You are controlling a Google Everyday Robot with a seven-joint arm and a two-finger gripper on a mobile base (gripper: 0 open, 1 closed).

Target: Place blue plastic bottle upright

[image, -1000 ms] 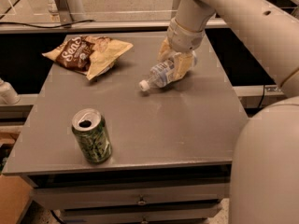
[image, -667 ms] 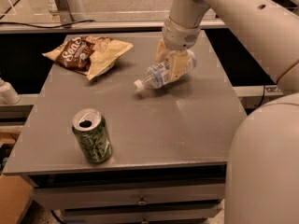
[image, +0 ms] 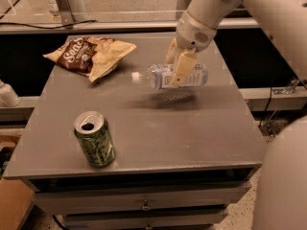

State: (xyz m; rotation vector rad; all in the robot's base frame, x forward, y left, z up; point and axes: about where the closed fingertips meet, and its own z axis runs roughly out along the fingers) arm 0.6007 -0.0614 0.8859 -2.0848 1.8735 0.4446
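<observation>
Lift confirmed: a second ago the cap end sagged toward the surface. Now the blue plastic bottle (image: 156, 75) hangs roughly level above the far right part of the table (image: 201, 133), and we see its shadow clear beneath it. The gripper (image: 175, 74) is clamped across the bottle's middle. We judge that tipping it upright and setting it down are still to do. The bottle is bluish-clear with a pale label, and its white cap points left, toward the chip bag (image: 88, 54). The green soda can (image: 94, 139) stands near left, well apart.

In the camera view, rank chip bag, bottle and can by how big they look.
1. The chip bag, largest.
2. The bottle, held sideways above the table in the gripper, and the can: about alike; the can is nearer the camera, so no ranking.
</observation>
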